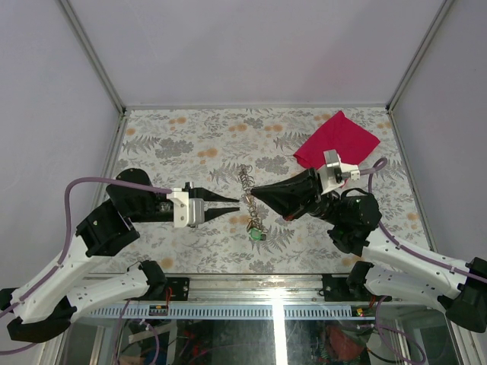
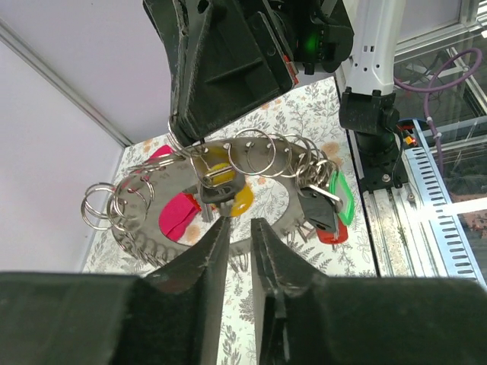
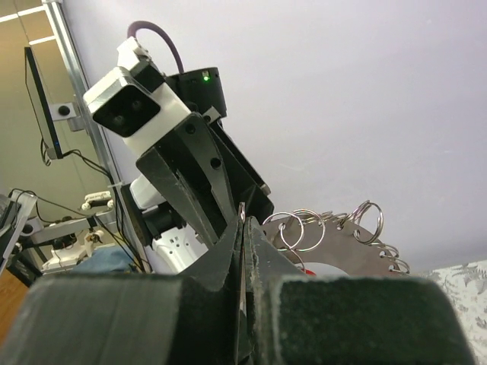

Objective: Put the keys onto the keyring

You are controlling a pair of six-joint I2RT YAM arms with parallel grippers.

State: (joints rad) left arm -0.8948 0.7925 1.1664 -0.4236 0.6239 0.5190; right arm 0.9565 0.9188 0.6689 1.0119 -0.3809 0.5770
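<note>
Two robot arms meet over the middle of a floral-patterned bench (image 1: 175, 144), a red cloth (image 1: 336, 139) lying at the upper right of the overhead frame. The right hand (image 1: 253, 195) is clamped shut on the edge of the keyring (image 2: 135, 222), a curved metal band strung with many wire loops, and holds it up off the bench at centre frame. The left hand (image 1: 234, 200), its fingers parted by a narrow gap and gripping nothing, points at the ring from the left. In the left wrist view the yellow-headed key (image 2: 232, 196) hangs from the band just above those fingertips. The red-headed key (image 2: 333, 233) dangles at the band's right end beside a green tag (image 2: 344, 199).
</note>
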